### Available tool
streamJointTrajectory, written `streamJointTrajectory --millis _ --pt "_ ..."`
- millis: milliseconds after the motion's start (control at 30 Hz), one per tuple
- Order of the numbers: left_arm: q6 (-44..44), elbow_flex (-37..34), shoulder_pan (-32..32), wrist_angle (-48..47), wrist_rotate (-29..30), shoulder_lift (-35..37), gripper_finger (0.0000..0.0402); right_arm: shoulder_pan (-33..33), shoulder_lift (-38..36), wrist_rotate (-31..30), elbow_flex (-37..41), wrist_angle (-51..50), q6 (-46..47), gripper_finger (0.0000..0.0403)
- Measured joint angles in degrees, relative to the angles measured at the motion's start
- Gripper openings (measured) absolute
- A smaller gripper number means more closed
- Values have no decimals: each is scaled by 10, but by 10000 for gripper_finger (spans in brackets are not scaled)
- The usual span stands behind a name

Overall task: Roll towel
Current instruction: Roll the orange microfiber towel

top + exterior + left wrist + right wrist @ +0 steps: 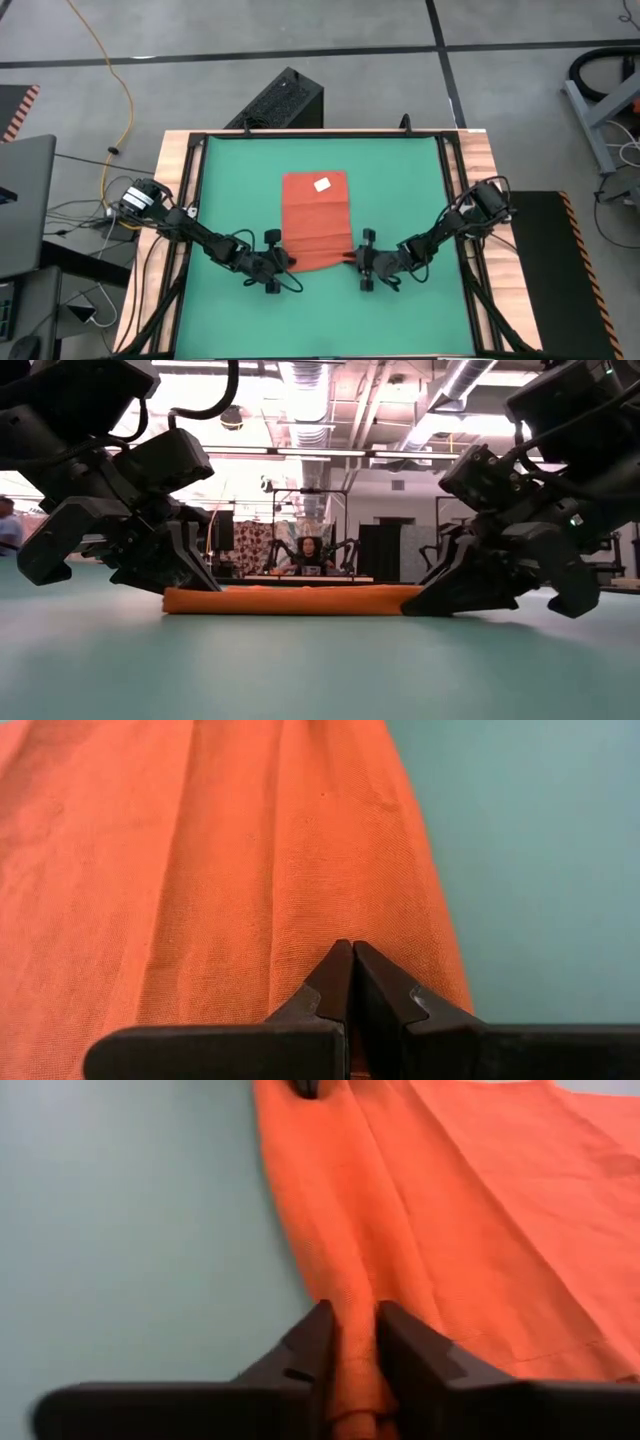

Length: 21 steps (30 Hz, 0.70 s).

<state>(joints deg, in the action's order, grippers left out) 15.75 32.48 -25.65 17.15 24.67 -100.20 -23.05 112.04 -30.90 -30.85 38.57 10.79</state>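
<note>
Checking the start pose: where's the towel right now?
In the high view, the towel lies flat mid green mat, its near corners held by the left gripper and right gripper.

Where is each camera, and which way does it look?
High view: above, looking straight down; both arms at the orange-red cloth towel on the green mat.
Low view: table height, looking across; both arms.
Left wrist: left gripper shut on the towel.
Right wrist: right gripper pinching its edge.
All views share the towel.
</note>
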Motion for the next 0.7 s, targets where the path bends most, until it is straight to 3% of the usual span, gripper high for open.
streamJointTrajectory --millis 167,500,700 --pt "0 -1 0 6 -1 0 0 -9 -10 -3 0 -9 19 23" --pt "-1 0 1 19 -24 1 0 1 -129 77 0 -129 93 25" --pt "-5 0 1 47 -68 0 0 50 -184 196 2 -175 192 21"
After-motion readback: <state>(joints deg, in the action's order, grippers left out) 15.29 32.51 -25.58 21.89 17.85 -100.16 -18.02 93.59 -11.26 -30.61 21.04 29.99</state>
